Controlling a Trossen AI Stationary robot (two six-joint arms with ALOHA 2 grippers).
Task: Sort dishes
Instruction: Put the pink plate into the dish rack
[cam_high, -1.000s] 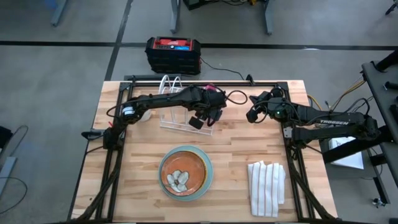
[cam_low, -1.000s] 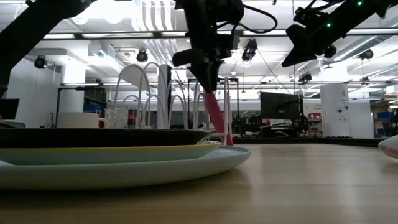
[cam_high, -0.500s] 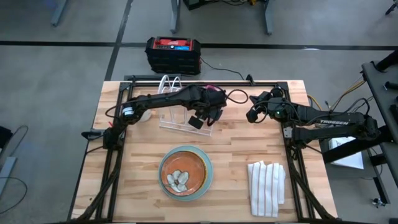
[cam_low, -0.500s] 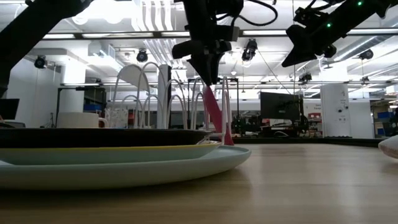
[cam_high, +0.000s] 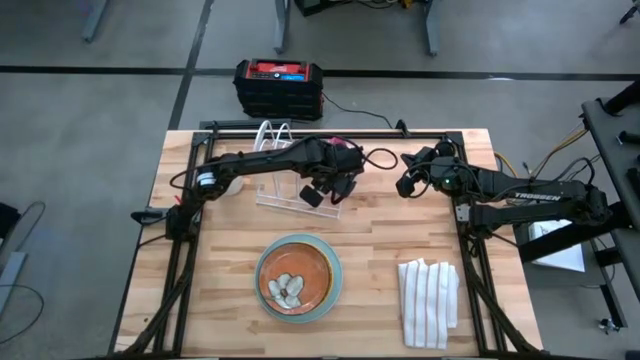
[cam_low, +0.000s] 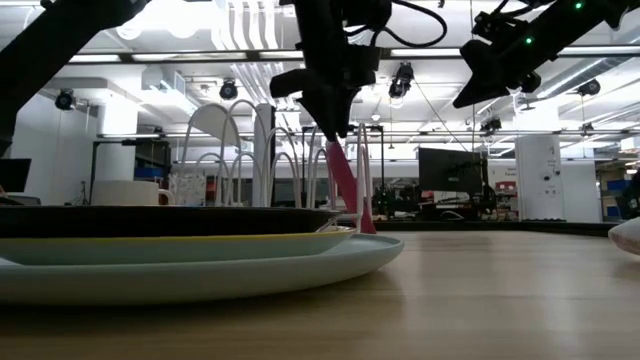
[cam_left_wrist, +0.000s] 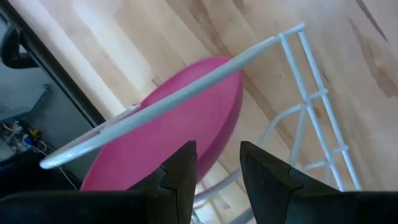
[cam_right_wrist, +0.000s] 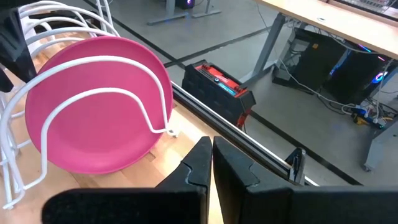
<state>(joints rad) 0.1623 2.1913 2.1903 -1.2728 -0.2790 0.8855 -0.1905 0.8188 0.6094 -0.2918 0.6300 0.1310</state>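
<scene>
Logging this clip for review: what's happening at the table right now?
The pink plate stands on edge in the white wire rack. The left gripper hangs open just above it. The right gripper waits shut to the rack's right. The other three plates lie stacked at the table's front.

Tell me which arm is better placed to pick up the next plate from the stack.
Left, probably. Its gripper, open above the racked magenta-pink round plate, sits nearer the orange-brown plate atop the stack; the right gripper hovers farther away.
</scene>
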